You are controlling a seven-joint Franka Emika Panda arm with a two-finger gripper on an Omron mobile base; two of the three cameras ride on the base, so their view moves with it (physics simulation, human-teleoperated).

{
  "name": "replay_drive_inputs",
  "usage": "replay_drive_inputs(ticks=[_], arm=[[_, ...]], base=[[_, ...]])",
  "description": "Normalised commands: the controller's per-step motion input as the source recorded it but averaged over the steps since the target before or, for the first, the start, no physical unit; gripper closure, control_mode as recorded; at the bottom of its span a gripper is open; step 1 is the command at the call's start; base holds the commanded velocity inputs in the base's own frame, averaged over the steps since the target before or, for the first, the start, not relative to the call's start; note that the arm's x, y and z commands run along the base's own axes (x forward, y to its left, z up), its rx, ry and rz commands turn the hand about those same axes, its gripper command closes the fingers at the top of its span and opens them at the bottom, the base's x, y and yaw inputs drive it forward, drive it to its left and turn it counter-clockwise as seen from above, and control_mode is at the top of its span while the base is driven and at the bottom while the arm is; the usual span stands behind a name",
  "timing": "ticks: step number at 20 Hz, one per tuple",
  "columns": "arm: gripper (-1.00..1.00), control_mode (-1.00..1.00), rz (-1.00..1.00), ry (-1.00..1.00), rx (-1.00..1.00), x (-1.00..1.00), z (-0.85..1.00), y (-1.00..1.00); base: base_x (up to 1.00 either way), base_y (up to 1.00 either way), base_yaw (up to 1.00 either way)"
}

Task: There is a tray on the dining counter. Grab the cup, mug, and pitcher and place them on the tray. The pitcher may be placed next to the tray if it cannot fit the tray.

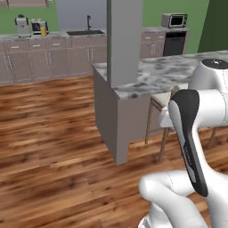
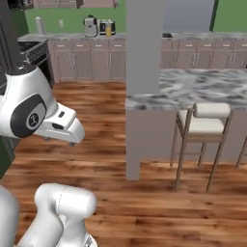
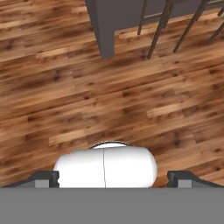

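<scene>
The end effector [image 3: 112, 178] points down at the wooden floor [image 3: 131, 100], its two dark fingertips [image 3: 43, 178] set wide apart at the near edge of the hand view, with nothing between them. Beyond it on the floor stand the foot of a grey pillar [image 3: 103, 30] and the thin dark legs of a stool [image 3: 168, 24].

In the base views the dining counter, a long grey-white marbled slab, runs off to the right from that grey pillar [image 2: 143, 58], which rises through its near left end. A wooden-legged stool with a cream cushion [image 2: 201, 126] sits tucked under the counter's near edge. What can be seen of the slab is bare marble; the tray, cup, mug and pitcher cannot be made out on it.

Along the far wall runs a line of brown cabinets [image 1: 44, 60] under a marbled top, carrying a sink with a tap [image 1: 87, 30], a toaster oven [image 1: 173, 20] to the right, and small appliances [image 1: 22, 26] to the left.
</scene>
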Motion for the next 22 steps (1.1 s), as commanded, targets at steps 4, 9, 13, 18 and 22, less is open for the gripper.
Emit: replay_drive_inputs(ticks=[4, 9, 13, 18, 22], arm=[[-1.00, 1.00, 0.00, 0.00, 0.00, 0.00, 0.00, 0.00], [-1.00, 1.00, 0.00, 0.00, 0.00, 0.00, 0.00, 0.00], [-1.00, 1.00, 0.00, 0.00, 0.00, 0.00, 0.00, 0.00], [-1.00, 1.00, 0.00, 0.00, 0.00, 0.00, 0.00, 0.00], [-1.00, 1.00, 0.00, 0.00, 0.00, 0.00, 0.00, 0.00]], base=[[0.53, 1.00, 0.00], [0.74, 1.00, 0.01], [0.75, 1.00, 0.07], [0.94, 0.48, 0.07], [1.00, 0.00, 0.04]])
